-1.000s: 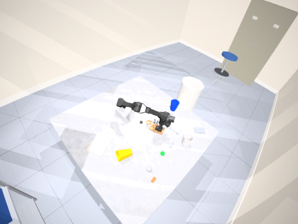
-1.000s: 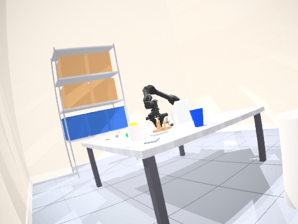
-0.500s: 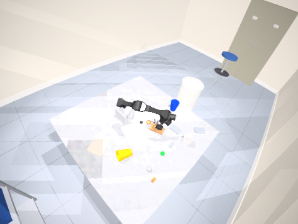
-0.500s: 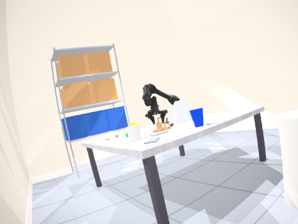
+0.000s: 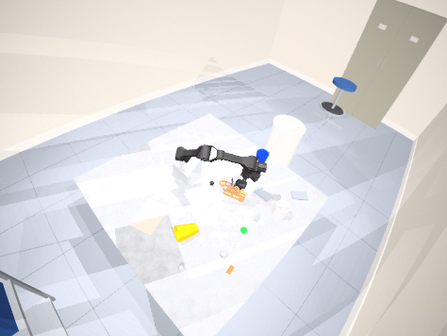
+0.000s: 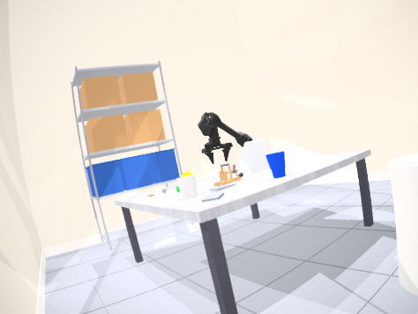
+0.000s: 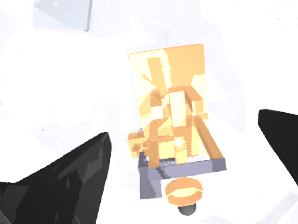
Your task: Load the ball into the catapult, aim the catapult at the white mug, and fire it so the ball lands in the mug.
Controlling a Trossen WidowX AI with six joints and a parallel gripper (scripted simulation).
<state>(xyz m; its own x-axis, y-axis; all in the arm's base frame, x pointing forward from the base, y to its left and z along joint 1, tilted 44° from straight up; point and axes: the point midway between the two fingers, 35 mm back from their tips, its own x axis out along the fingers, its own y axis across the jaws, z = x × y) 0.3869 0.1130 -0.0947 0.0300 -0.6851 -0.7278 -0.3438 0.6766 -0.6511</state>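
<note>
The orange catapult (image 5: 234, 193) (image 6: 227, 177) (image 7: 187, 65) stands on the table, with a grey crossbar (image 7: 192, 168) at its arm end. Its round orange cup (image 5: 223, 183) (image 7: 184, 199) sticks out beyond the crossbar. A small dark ball (image 5: 211, 183) (image 6: 240, 175) (image 7: 187, 209) shows past the cup, partly hidden by it in the wrist view; the top view shows it apart from the cup. The white mug (image 5: 283, 209) (image 6: 187, 187) stands upright off the catapult's other end. My gripper (image 5: 238, 183) (image 6: 219, 161) (image 7: 185, 128) is wide open and empty above the catapult, fingers pointing down.
A blue cup (image 5: 262, 155) (image 6: 276, 165) stands near the table edge. A yellow cup (image 5: 186, 231), a green ball (image 5: 243, 230), a grey ball (image 5: 223, 254) and an orange block (image 5: 230, 269) lie farther off. Flat grey tiles (image 5: 299, 194) (image 6: 213, 197) (image 7: 62, 14) lie near the mug and catapult.
</note>
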